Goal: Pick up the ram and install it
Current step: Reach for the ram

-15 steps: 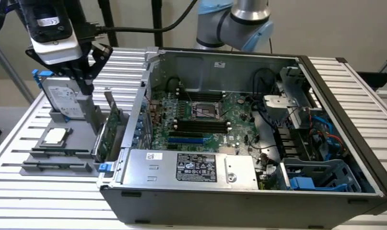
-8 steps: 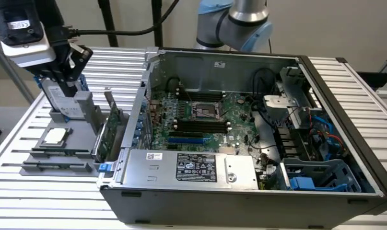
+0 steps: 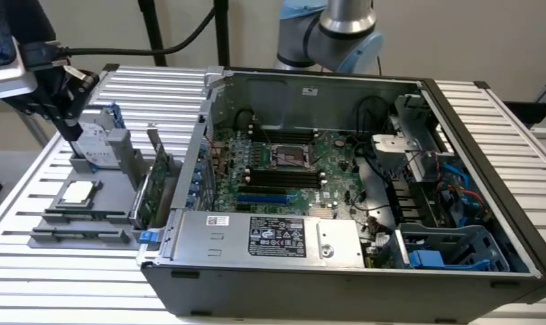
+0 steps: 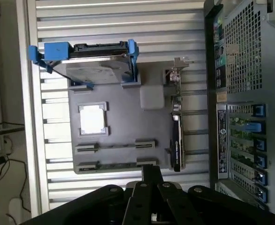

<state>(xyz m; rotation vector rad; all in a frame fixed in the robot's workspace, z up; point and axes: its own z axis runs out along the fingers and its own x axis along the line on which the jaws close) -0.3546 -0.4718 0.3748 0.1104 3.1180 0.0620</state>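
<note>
The ram shows as two thin dark sticks standing on edge in the grey holder tray (image 4: 128, 101), one (image 4: 114, 146) just behind the other (image 4: 115, 164). In the exterior view they (image 3: 81, 217) sit at the tray's front, left of the open computer case (image 3: 345, 277). My gripper (image 3: 74, 134) hangs over the tray's front part, in front of the hard drive, above the sticks. Its black fingers (image 4: 150, 174) come together with nothing between them. Black memory slots (image 3: 282, 177) lie bare on the motherboard inside the case.
The tray also holds a silver hard drive with blue rails (image 4: 97, 63), a square processor (image 4: 91, 118) and a green expansion card with metal bracket (image 4: 175, 136). A power supply box (image 3: 264, 237) and blue drive cages (image 3: 444, 254) fill the case's front. Slatted table (image 3: 56, 284).
</note>
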